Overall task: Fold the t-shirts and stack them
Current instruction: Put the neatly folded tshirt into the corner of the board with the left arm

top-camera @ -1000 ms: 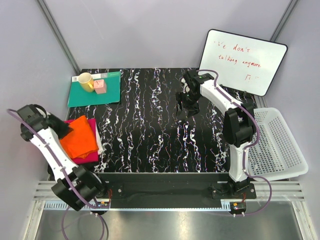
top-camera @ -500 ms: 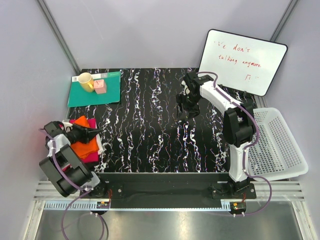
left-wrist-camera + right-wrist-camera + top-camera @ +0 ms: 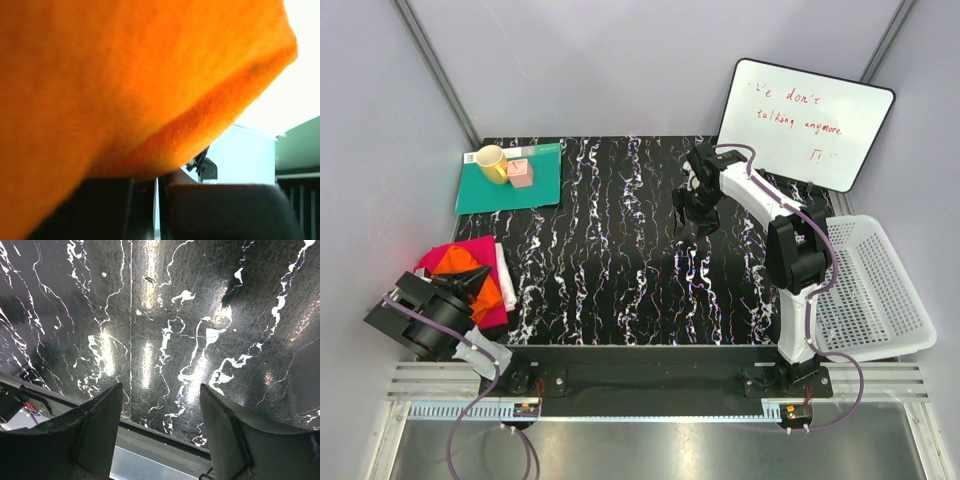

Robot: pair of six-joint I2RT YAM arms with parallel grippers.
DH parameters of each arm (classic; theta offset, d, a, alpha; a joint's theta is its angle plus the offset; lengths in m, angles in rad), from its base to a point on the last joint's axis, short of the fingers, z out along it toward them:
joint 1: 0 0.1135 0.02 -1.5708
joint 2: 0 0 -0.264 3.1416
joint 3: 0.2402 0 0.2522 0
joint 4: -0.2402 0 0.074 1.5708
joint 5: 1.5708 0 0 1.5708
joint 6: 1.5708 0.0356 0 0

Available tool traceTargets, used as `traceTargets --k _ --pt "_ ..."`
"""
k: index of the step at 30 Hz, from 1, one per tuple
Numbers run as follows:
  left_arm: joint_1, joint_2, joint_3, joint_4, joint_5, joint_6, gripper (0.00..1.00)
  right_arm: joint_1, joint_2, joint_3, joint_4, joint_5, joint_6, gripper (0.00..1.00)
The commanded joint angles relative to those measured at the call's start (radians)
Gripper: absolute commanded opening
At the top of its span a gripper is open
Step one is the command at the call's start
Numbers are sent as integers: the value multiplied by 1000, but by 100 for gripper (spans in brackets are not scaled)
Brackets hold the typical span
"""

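Note:
The orange t-shirt [image 3: 453, 262] lies rumpled on top of the magenta-pink t-shirt [image 3: 486, 250] at the table's near left. My left gripper [image 3: 475, 281] lies low against the orange shirt. In the left wrist view orange cloth [image 3: 125, 75] fills most of the picture and hides the fingertips. The left gripper [image 3: 157, 182] has its jaws fully shut, pinching the orange cloth. My right gripper [image 3: 693, 213] hangs open and empty over the bare black marbled table [image 3: 165, 315] at the far middle; it also shows in the right wrist view [image 3: 160, 390].
A teal-green mat [image 3: 535, 185] at the far left carries a yellow mug [image 3: 492, 162] and a pink block [image 3: 520, 173]. A whiteboard [image 3: 808, 120] leans at the far right. A white perforated basket [image 3: 875, 290] sits at the right edge. A white strip [image 3: 505, 272] edges the shirts.
The left arm has dropped down and back toward the near-left corner. The orange shirt went from flat to bunched up around its gripper. The right arm has barely moved.

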Motion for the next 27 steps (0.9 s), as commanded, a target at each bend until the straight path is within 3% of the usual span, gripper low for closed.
traceTargets --k 1,8,12,15,17,19,22,25,27 --pt "18 6 -6 -91 -149 24 0 -6 2 15 6 12 -13 71" --pt "-148 -402 40 -121 -221 0 0 -5 5 15 -1 16 -9 71" --pt "-346 -600 106 -124 -339 -60 1 -6 4 17 -4 16 -13 71" --pt "-483 -600 182 -171 -419 -31 1 -5 2 17 -6 22 -14 71" --pt "-565 -613 201 -241 -583 19 4 -5 2 20 -6 22 -16 71" --pt "-718 -599 230 -292 -768 56 10 -6 -5 28 -10 45 -19 71" --pt "-917 -483 313 -398 -949 151 18 -6 -21 47 -15 79 -31 72" --pt "-1086 -346 434 -493 -1118 217 43 -6 -41 64 -18 127 -32 72" --pt "-1186 -230 542 -562 -1203 262 55 -6 -48 71 -18 150 -31 72"
